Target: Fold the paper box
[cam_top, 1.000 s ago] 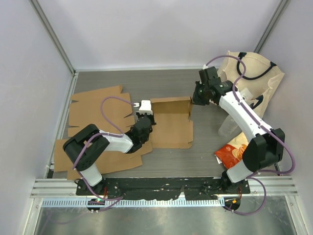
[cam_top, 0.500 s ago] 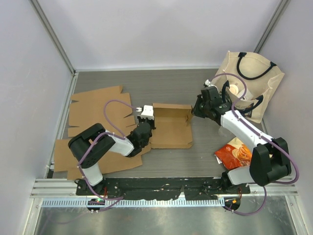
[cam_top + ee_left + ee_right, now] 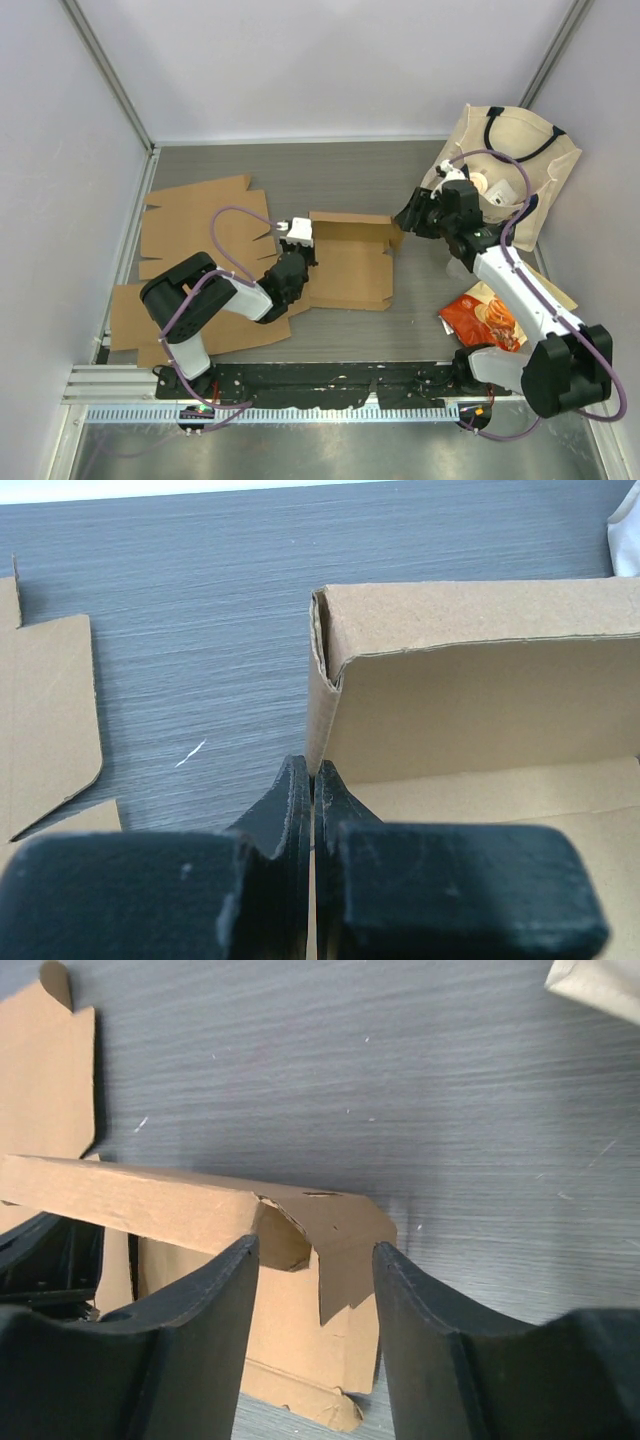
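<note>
Left gripper (image 3: 314, 772) clamped shut, seemingly pinching paper box (image 3: 350, 265) wall mid-frame, right gripper (image 3: 317, 1250) open at its right corner, holding nothing

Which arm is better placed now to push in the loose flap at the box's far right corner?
Right. The right tool is open right at the corner flap; the left tool is shut on the left wall of the paper box.
</note>
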Controlling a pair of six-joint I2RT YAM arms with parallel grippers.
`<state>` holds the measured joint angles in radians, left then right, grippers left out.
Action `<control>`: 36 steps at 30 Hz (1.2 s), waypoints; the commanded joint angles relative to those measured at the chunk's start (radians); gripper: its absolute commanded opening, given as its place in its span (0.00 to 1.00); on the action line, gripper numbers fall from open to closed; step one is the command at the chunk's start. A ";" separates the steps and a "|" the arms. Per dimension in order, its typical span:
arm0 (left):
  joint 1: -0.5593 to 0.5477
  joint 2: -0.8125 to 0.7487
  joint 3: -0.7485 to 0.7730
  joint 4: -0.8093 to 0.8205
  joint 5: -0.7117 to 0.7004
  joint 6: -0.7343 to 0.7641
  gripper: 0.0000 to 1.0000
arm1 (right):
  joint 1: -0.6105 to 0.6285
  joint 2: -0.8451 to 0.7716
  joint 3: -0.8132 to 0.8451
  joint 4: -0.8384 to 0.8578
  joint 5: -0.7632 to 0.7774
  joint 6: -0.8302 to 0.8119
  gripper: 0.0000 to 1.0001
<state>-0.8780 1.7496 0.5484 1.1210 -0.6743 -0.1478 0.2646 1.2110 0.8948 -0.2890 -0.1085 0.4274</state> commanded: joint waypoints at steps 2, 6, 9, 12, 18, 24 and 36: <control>-0.007 -0.010 -0.013 0.071 -0.011 0.011 0.00 | -0.036 -0.097 0.027 0.048 0.006 -0.024 0.57; -0.007 -0.012 -0.011 0.068 -0.014 0.017 0.00 | -0.065 -0.094 0.062 0.007 0.091 -0.103 0.57; -0.006 -0.013 -0.005 0.060 -0.013 0.024 0.00 | -0.065 -0.036 0.076 -0.025 0.207 -0.162 0.53; -0.007 -0.013 -0.007 0.057 -0.014 0.024 0.00 | -0.054 0.021 0.040 0.008 0.196 -0.214 0.48; -0.007 -0.007 -0.004 0.057 -0.015 0.024 0.00 | -0.047 0.051 -0.043 0.109 0.083 -0.294 0.47; -0.007 -0.005 0.004 0.054 -0.001 0.019 0.00 | 0.047 0.052 -0.107 0.195 0.010 -0.351 0.42; -0.007 -0.015 -0.004 0.043 0.016 0.005 0.00 | 0.127 0.022 -0.234 0.445 0.027 -0.340 0.44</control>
<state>-0.8768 1.7496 0.5377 1.1030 -0.6785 -0.1402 0.3771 1.2633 0.6689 -0.0006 -0.0605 0.0784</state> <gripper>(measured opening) 0.020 0.443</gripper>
